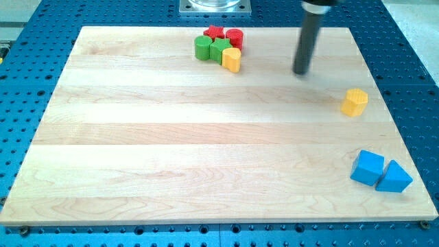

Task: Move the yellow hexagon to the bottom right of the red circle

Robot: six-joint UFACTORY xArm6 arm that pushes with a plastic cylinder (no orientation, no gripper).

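The yellow hexagon (354,101) lies alone at the view's right, about mid-height on the wooden board (171,151). The red circle (235,38) stands in a cluster at the view's top centre. My tip (301,71) is on the board between them, up and to the left of the yellow hexagon and to the right of the cluster. It touches no block.
The cluster also holds a red star (215,31), a green circle (202,48), a green star (220,49) and a second yellow block (232,60), just below the red circle. A blue cube (368,167) and a blue triangle (394,177) sit at the bottom right.
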